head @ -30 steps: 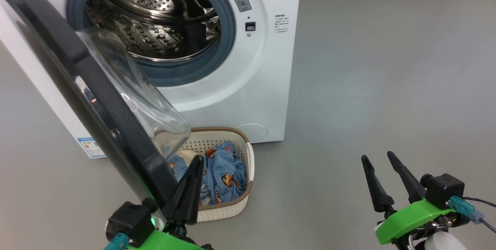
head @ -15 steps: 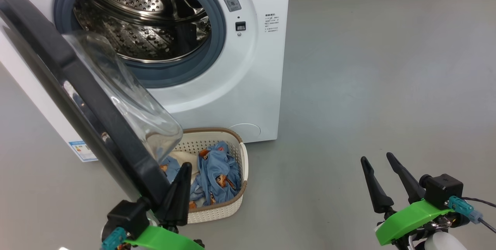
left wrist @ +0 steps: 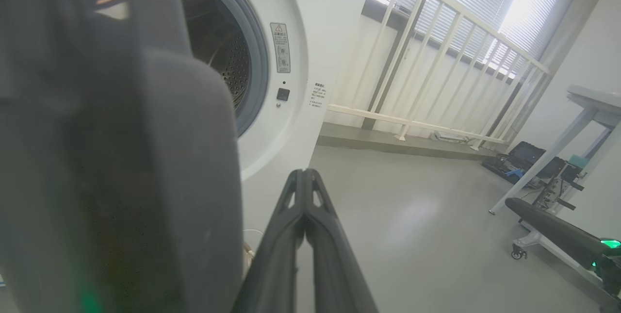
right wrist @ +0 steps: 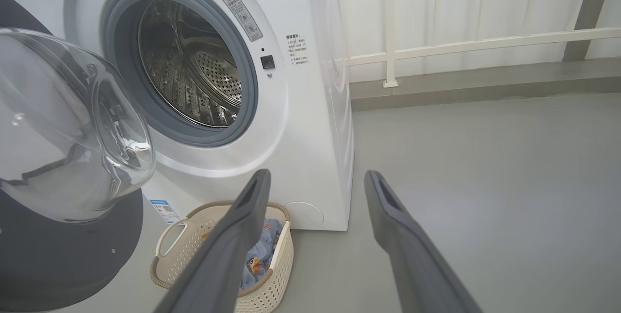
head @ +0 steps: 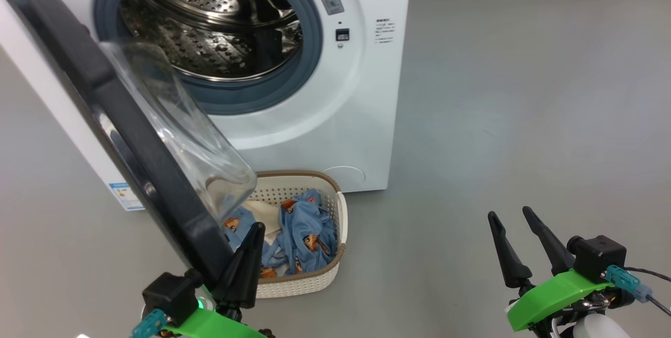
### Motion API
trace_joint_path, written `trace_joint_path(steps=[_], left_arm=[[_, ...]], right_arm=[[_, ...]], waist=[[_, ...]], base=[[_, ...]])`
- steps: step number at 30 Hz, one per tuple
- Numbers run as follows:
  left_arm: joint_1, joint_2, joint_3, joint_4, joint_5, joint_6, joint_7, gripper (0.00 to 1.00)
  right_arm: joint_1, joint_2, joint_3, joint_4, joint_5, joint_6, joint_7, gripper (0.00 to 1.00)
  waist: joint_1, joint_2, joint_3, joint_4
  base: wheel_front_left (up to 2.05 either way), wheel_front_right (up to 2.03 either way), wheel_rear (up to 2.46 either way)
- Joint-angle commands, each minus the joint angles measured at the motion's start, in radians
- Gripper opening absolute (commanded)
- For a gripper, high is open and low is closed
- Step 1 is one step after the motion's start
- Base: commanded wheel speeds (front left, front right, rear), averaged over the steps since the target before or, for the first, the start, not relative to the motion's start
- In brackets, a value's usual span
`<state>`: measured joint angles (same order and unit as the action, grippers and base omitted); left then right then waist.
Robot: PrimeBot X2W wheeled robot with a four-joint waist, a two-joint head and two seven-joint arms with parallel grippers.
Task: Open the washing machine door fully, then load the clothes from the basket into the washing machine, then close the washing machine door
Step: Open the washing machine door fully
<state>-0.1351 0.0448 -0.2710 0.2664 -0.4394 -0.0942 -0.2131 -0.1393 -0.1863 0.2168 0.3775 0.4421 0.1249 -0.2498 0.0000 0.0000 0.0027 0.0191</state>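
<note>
Head view: big white front-loading washing machine [head: 361, 91] at 12 o'clock, its round black-rimmed glass door [head: 105, 91] swung open at 9. A cream perforated plastic basket [head: 335, 207] of light blue printed clothes [head: 306, 228] sits at 6. Left tool [head: 256, 230], pinched closed, is beside the door's bottom edge; right tool [head: 508, 213] gapes empty at 4.

Left wrist view adds a white railing [left wrist: 436, 60] at 1.

Right wrist view reveals the basket's white handle [right wrist: 164, 241].

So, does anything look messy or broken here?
Nothing is spilled or broken. One awkward thing: the washing machine door stands only partly open, and in the head view its glass bowl hides part of the basket and the clothes inside it.
</note>
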Motion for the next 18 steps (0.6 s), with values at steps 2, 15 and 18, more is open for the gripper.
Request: trace_joint_path(steps=[2,15,18], left_arm=[[-0.021,0.044,0.076,-0.030,-0.013,0.024,-0.014,0.00],[0.017,0.058,0.082,-0.057,-0.026,0.047,-0.002,0.00],[0.027,0.066,0.086,-0.060,-0.028,0.054,0.004,0.00]], right_arm=[[-0.026,-0.003,0.009,-0.017,0.010,0.006,-0.012,1.00],[-0.018,-0.002,0.001,-0.008,0.011,0.006,-0.012,1.00],[-0.016,-0.002,0.000,-0.007,0.012,0.006,-0.012,1.00]], waist=[[0.0000,0.0000,-0.004,0.029],[0.0000,0.0000,-0.023,0.124],[0.0000,0.0000,-0.026,0.146]], base=[[0.00,0.00,0.00],[0.00,0.00,0.00],[0.00,0.00,0.00]])
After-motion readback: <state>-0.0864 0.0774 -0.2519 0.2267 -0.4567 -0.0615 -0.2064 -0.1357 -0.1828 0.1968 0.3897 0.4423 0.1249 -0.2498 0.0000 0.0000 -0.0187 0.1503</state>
